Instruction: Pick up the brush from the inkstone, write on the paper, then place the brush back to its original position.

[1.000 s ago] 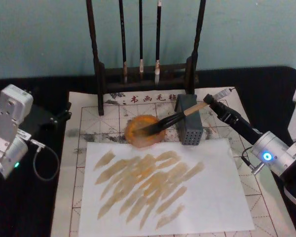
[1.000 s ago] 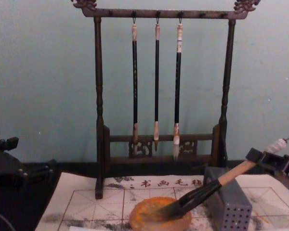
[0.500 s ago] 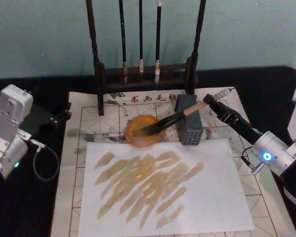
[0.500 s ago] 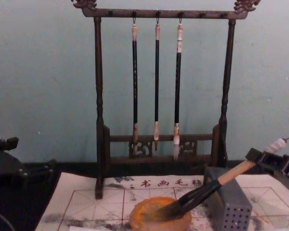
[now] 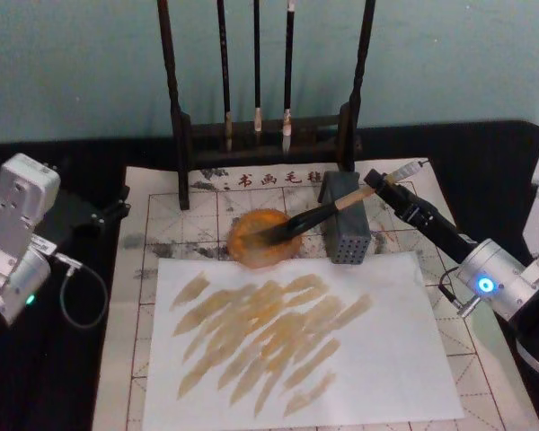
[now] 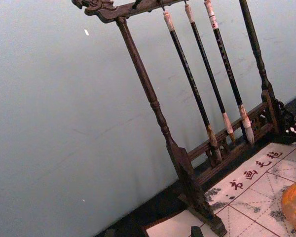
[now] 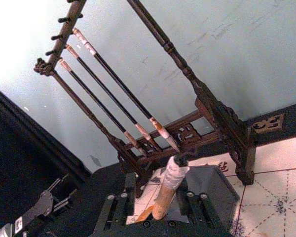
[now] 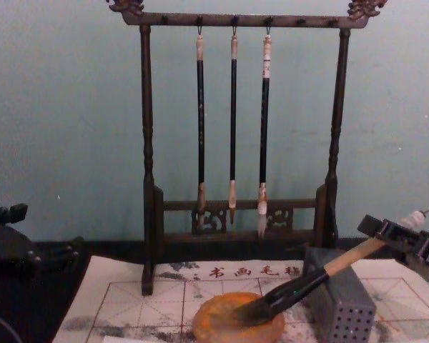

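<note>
The brush (image 5: 314,215) lies slanted, its black bristles in the round orange-brown inkstone (image 5: 251,247) and its pale handle resting across the top of the grey block (image 5: 346,235). My right gripper (image 5: 377,184) straddles the handle just below the white wrapped end. In the right wrist view its fingers (image 7: 123,205) stand apart from the handle (image 7: 167,190) on both sides, so it is open. The paper (image 5: 162,224), a gridded sheet with red characters, lies under everything. My left gripper (image 5: 112,211) rests at the table's left, off the paper.
A white sheet (image 5: 377,359) covered in tan strokes lies on the gridded paper in front of the inkstone. The dark wooden rack (image 8: 232,21) with three thin hanging brushes stands right behind the inkstone and block. Black tabletop flanks the paper on both sides.
The right gripper has opened around the handle without moving from its place, and the brush lies as before. The left arm has not moved.
</note>
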You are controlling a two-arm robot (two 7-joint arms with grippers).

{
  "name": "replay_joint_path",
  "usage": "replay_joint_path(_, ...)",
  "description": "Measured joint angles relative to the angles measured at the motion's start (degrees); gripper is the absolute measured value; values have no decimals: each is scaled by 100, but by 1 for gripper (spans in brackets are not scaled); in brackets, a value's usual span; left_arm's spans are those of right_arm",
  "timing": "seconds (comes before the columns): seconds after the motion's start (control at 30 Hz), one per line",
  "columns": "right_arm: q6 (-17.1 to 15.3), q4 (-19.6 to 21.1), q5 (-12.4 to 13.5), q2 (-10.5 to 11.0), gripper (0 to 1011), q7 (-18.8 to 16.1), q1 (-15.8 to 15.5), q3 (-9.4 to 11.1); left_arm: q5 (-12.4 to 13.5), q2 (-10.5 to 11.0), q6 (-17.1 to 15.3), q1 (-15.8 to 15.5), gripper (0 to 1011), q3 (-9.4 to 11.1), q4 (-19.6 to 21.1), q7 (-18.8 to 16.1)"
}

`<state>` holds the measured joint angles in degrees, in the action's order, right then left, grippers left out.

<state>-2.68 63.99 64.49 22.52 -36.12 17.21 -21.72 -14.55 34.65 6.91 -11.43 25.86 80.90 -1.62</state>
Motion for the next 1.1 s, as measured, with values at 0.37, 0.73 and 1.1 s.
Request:
replay_joint_path(0.37,2,0,2,0,815,0,0,1,0,0,0,0,1001,0,0,0)
replay_joint_path(0.73,3,0,7,0,1000,0,0,1,0,0,0,0,1001,0,0,0)
replay_joint_path(1.1,19,29,2,10,1000,24,-10,2,0,0,0,0,1001,0,0,0)
